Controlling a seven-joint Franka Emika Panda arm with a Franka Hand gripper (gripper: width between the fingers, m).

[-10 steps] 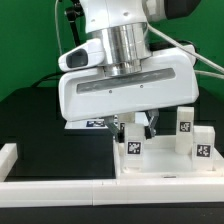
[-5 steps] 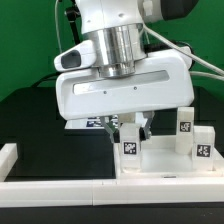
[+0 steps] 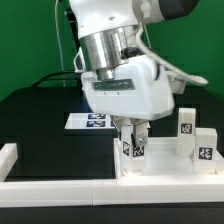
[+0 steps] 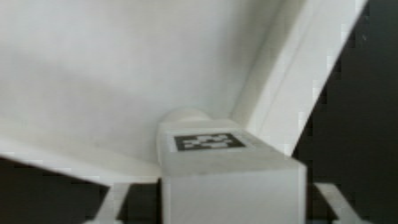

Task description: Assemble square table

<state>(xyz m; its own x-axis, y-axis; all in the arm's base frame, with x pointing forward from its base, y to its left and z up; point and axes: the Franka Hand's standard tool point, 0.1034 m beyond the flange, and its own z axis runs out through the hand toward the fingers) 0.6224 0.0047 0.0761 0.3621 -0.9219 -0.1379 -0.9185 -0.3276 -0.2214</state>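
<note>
Wrist has twisted since prev frame; my tool (image 3: 133,141) is clamped on upright leg (image 3: 134,146), axis vertical, directly over slab (image 3: 160,160) corner.

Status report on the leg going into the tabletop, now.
Gripper shut on a white leg, leg upright on the square tabletop. Two other legs standing at the exterior view's right, apart from it. Nothing in the way.
</note>
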